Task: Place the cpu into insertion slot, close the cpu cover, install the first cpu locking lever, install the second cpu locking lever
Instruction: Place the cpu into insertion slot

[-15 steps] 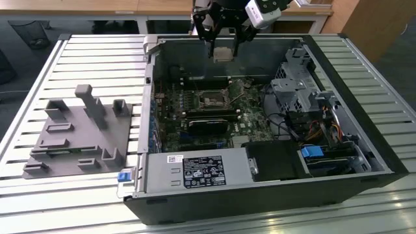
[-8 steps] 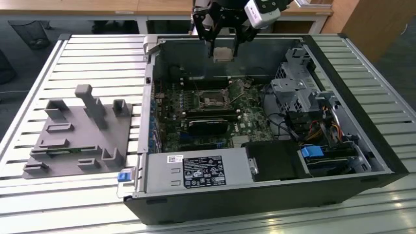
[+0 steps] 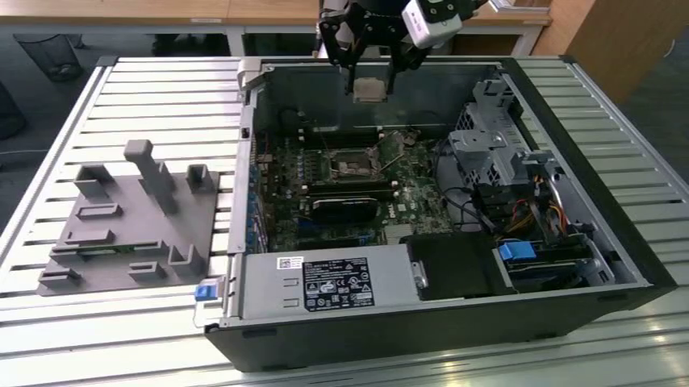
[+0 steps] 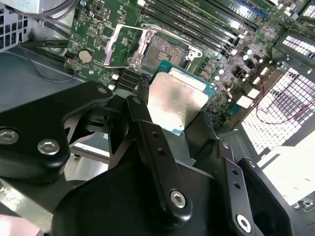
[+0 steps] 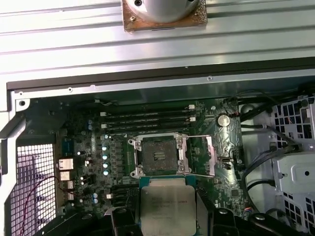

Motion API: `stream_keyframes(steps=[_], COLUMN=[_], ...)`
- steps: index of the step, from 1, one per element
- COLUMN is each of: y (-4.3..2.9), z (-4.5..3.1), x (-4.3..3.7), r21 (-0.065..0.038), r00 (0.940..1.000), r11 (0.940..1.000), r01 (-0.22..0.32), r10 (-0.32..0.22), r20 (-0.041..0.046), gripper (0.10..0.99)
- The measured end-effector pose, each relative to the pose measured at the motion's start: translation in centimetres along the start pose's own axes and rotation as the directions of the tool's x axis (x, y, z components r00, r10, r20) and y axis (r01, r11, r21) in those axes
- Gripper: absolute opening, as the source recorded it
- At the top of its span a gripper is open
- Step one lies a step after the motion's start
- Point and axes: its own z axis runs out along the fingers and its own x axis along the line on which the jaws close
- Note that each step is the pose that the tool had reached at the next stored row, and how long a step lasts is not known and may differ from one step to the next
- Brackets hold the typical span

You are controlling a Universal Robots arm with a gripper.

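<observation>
My gripper (image 3: 369,81) hangs over the board in the open computer case, shut on the cpu (image 3: 369,88), a flat square chip with a pale metal top. In both wrist views the cpu (image 4: 177,104) (image 5: 168,211) sits between the black fingers (image 4: 147,130), above the green board. The insertion slot (image 3: 350,166) (image 4: 163,51) (image 5: 157,156) lies bare and dark with a thin metal rim, a short way past the chip's edge. The cpu cover (image 4: 112,46) (image 5: 210,156) stands flipped open beside the slot. Thin wire levers (image 5: 199,136) stick out by the cover.
Long memory slots (image 5: 147,118) run beside the socket. A black block (image 3: 344,206) and the labelled power supply (image 3: 323,284) lie nearer the case front. The drive cage (image 3: 495,145) and cables fill the exterior view's right. A grey fixture (image 3: 129,218) sits on the slatted table.
</observation>
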Motion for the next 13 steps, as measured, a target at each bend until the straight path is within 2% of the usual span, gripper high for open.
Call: stream_keyframes(steps=[13], y=[0.00], z=[0.00], x=[0.00], r21=[-0.001], r00=[0.9980], r11=[0.9980], r01=[-0.062], r10=[0.062], r20=[0.0055], gripper=[0.545])
